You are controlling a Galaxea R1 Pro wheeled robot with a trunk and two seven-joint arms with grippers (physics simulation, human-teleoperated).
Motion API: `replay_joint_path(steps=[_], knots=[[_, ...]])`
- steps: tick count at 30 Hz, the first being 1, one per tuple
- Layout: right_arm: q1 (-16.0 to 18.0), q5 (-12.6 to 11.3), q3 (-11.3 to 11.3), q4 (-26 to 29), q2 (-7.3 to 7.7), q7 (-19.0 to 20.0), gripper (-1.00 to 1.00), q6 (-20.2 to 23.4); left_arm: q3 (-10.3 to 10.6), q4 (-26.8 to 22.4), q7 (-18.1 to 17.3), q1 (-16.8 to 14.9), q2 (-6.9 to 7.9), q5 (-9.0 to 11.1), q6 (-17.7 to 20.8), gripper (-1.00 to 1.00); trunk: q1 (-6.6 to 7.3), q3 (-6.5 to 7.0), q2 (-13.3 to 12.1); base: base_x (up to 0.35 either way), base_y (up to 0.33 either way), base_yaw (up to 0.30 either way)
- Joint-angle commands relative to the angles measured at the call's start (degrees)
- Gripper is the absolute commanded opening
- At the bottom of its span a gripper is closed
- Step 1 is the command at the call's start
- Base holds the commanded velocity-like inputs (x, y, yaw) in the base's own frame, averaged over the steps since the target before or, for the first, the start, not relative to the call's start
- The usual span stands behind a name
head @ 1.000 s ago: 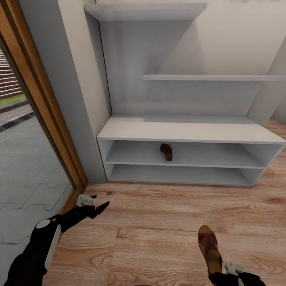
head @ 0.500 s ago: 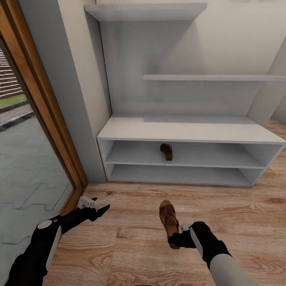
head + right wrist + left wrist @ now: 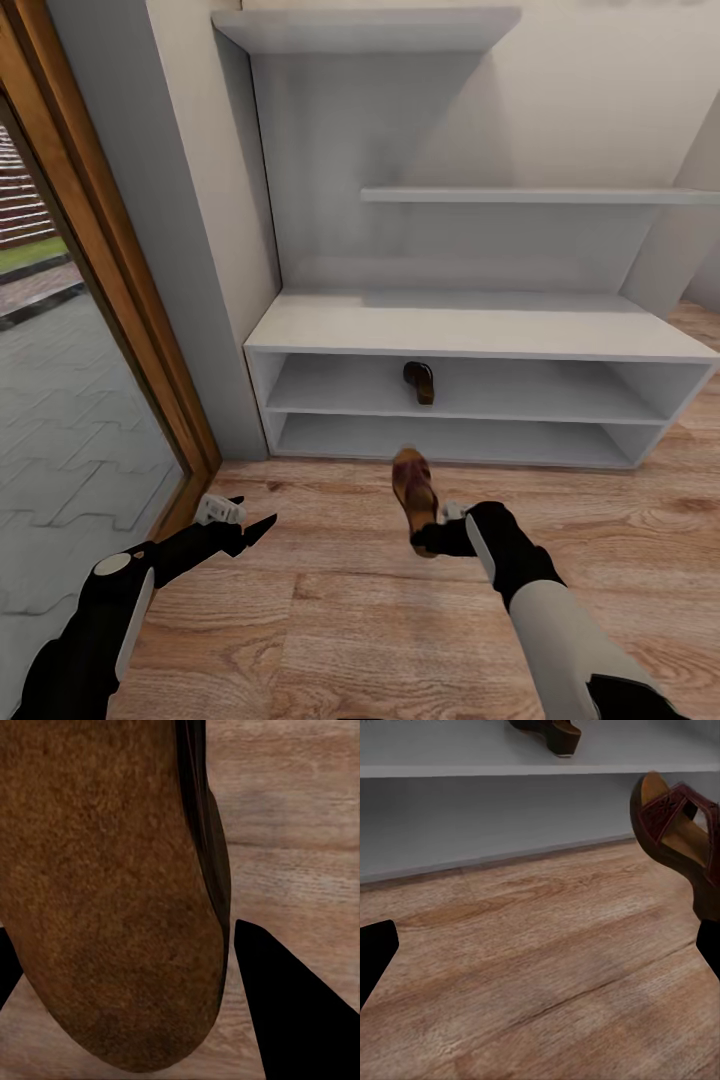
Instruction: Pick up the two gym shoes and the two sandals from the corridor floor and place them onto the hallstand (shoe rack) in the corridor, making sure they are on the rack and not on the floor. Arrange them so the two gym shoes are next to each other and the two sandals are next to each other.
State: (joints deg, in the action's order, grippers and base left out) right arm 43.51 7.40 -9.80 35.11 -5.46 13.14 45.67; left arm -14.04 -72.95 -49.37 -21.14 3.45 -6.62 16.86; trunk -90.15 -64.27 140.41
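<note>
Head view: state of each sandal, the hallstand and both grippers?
Sandal in right gripper: held above the floor, toe toward the hallstand.
Sandal on shelf: resting on the upper cubby shelf.
Hallstand: bench top bare.
Right gripper: shut on the sandal.
Left gripper: open, holding nothing.

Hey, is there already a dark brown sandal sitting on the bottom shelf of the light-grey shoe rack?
No, the shelved dark brown sandal sits on the light-grey shoe rack's upper cubby shelf.

Even, soft, bright light with no glare. Faint shadows lie beneath the hallstand [image 3: 480, 340] shelves. Wrist views look slightly blurred.
</note>
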Motion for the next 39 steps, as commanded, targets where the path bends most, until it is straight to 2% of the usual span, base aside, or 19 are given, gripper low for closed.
replay_joint_path(steps=[1,7,12,13,17,27,35,37,39], knots=[[0.05,0.60,-0.40,0.10,-0.14,0.31,-1.00,0.10,-0.11,-0.08,-0.39,-0.04,-0.02,-0.24,0.45,1.00,0.01,-0.05,0.02,0.000,0.000,0.000],[0.08,0.60,-0.40,0.07,-0.24,0.31,-1.00,-4.02,0.22,-0.10,-0.45,-0.04,-0.10,-0.16,0.45,1.00,0.01,-0.05,0.02,0.000,0.000,0.000],[0.08,0.60,-0.33,0.06,-0.25,0.31,-1.00,-6.32,2.41,-0.16,-0.51,-0.04,-0.19,-0.15,0.45,1.00,0.01,-0.05,0.02,0.000,0.000,0.000],[0.08,0.60,-0.30,0.05,-0.25,0.31,-1.00,-8.49,3.20,-0.17,-0.53,-0.04,-0.20,-0.15,0.45,1.00,0.01,-0.05,0.02,0.000,0.000,0.000],[0.08,0.58,-0.24,-0.03,-0.25,0.31,-1.00,-11.92,3.84,-0.17,-0.55,-0.04,-0.32,-0.15,0.48,1.00,0.01,-0.05,0.02,0.000,0.000,0.000],[0.08,0.55,-0.31,-0.19,-0.23,0.31,-1.00,-12.95,4.06,-0.17,-0.62,-0.04,-0.37,-0.10,0.54,1.00,0.01,-0.05,0.02,0.003,0.002,0.000],[0.08,0.58,-0.23,-0.43,-0.25,0.31,-1.00,-12.97,4.12,-0.22,-0.96,-0.04,-0.38,0.05,0.66,1.00,0.01,-0.05,0.02,0.185,0.163,0.000],[0.08,0.59,-0.24,-0.45,-0.24,0.31,-1.00,-12.97,4.17,-0.24,-1.81,-0.04,-0.41,0.08,0.72,1.00,0.01,-0.05,0.02,0.139,0.109,0.000],[0.08,0.60,-0.23,-0.45,-0.25,0.31,-1.00,-12.97,4.34,-0.25,-4.26,-0.04,-0.47,0.10,0.77,1.00,0.01,-0.05,0.02,0.065,0.051,0.000]])
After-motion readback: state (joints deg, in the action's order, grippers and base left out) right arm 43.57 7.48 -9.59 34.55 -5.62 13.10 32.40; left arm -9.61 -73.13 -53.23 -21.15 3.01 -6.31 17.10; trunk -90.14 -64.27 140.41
